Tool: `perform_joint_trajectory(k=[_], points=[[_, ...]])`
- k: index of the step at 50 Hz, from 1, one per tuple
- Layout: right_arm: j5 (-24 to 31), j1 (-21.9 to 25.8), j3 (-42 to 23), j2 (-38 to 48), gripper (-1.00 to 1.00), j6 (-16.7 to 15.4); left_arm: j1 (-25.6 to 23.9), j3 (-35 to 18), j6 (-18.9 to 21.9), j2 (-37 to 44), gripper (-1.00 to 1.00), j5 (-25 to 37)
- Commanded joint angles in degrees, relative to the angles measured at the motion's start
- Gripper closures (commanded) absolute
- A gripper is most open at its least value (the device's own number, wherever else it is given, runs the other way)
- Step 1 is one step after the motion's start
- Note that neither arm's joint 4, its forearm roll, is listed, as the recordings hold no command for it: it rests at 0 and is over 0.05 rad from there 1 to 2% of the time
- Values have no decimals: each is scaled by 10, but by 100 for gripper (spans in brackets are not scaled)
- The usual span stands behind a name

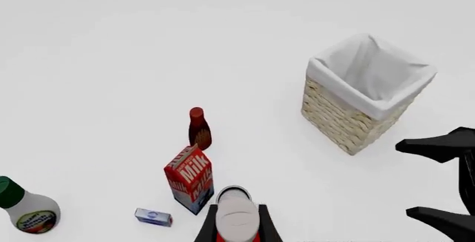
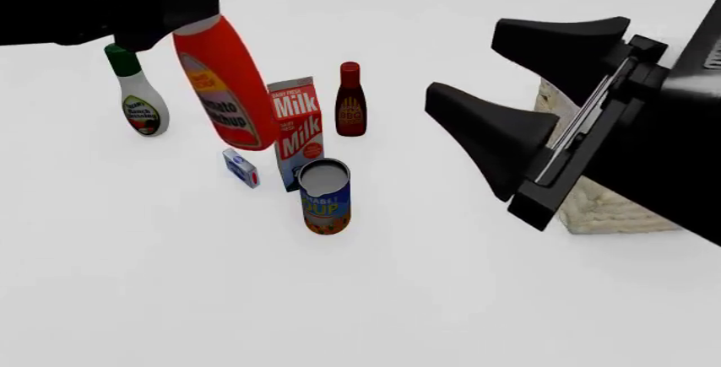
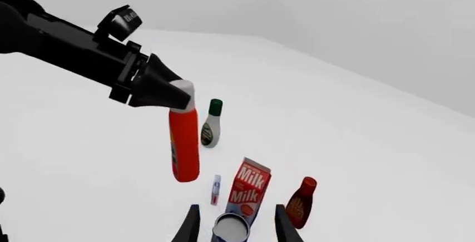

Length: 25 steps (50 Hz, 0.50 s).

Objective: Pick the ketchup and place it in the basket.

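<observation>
Left gripper (image 3: 159, 89): we see it clamped on the ketchup (image 2: 225, 89) at the cap end, bottle lifted clear of the table (tilted).
Right gripper (image 2: 501, 97): we see its jaws spread, raised before the basket (image 1: 367, 100).

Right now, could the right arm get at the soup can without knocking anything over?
Probably yes. The right gripper is open and hangs apart from the can; the can's near side is free, though the milk carton stands close behind it.
</observation>
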Motion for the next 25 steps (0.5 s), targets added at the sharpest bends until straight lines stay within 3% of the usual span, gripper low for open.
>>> perform_joint_trajectory(k=[1, 25], points=[[-28, 11, -6, 35, -100, 6, -13, -13, 7, -1, 100, 8], [-55, 44, -28, 88, -100, 25, -25, -31, 10, 8, 100, 14]])
